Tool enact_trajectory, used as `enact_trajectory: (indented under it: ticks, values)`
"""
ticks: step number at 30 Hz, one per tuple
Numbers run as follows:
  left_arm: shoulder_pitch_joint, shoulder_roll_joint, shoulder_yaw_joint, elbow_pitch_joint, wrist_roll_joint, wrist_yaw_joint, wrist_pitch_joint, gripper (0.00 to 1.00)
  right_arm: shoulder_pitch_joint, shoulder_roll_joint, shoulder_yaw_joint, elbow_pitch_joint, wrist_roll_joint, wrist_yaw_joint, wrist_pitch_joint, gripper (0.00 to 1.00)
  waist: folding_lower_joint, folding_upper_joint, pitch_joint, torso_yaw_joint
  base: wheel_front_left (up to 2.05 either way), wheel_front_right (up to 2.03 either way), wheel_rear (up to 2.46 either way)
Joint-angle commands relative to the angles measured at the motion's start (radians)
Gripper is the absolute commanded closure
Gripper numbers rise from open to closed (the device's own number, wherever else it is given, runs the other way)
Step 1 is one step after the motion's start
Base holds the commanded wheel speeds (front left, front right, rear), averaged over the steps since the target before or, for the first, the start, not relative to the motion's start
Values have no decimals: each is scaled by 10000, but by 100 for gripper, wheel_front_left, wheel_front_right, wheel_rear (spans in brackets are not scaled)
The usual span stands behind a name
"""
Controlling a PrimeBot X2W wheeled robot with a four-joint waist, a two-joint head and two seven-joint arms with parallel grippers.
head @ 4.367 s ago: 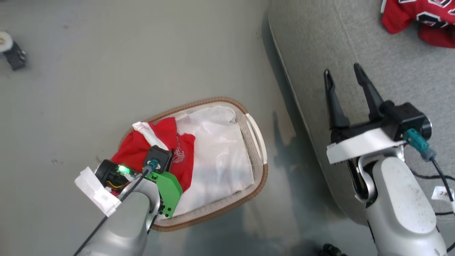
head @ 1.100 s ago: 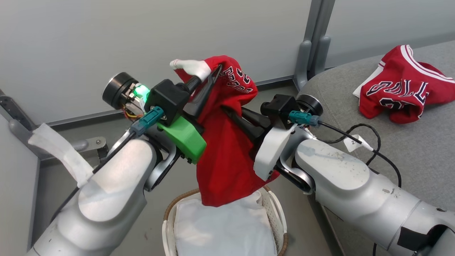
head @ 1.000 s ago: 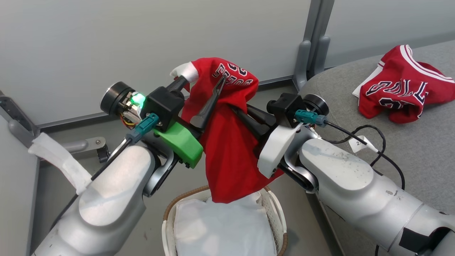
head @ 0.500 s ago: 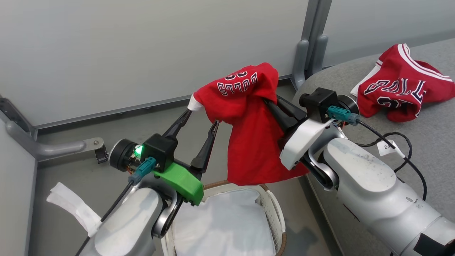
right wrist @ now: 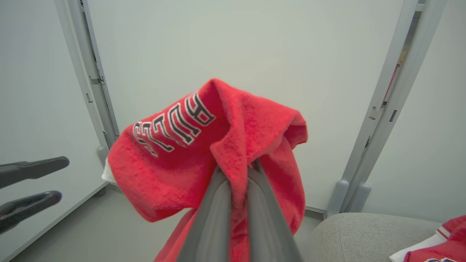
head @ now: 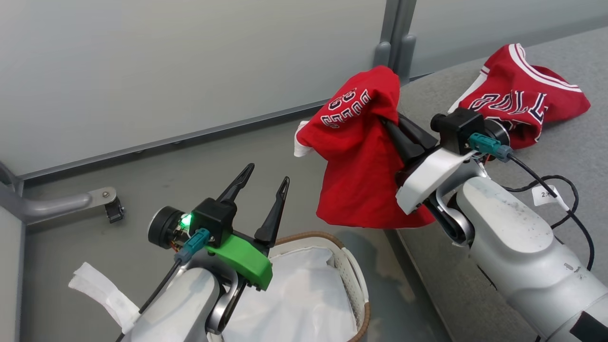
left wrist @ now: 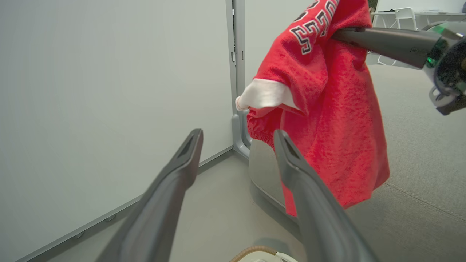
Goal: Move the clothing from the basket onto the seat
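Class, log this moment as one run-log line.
left gripper: open, empty | right gripper: shut on red fabric jersey, hanging near edge of grey upholstered seat | second red jersey: on seat | white perforated basket: white liner inside

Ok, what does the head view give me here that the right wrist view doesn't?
Head view: the basket with its white liner. Right wrist view: the right gripper, jaws shut on a fold of the held jersey. Both: that jersey hanging clear of the floor, the open left gripper, the seat and the second jersey lying on it.
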Motion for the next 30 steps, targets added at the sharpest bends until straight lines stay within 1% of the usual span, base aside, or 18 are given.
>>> enact_trajectory:
  ticks: [1,11,17,23,27,30]
  values:
    - [128,-22,-11,-54,42,16,-62,0,180,-94,-139,-63,-119,-14,-5,100,0,15,220,-381,0,0,0]
    - [-140,-63,-145,-141,145,44,-64,0,238,-486,-1212,-282,-629,-14,-4,100,0,15,1079,-2013,0,0,0]
    - [-359,-33,-250,-99,241,-43,-63,0,343,-528,-1859,-336,-919,-14,-4,100,0,15,1598,-2838,0,0,0]
    - [-525,5,-410,-68,353,-62,-22,0,492,-413,-2375,-350,-1158,-14,-5,100,0,15,1965,-3165,0,0,0]
    - [-650,26,-479,-83,403,-128,-2,0,467,-379,-2676,-329,-1268,-14,-5,100,0,15,2155,-3105,0,0,0]
    - [-682,6,-533,-100,405,-156,2,0,75,-444,-2893,-254,-1402,-14,-5,100,0,15,2269,-2946,0,0,0]
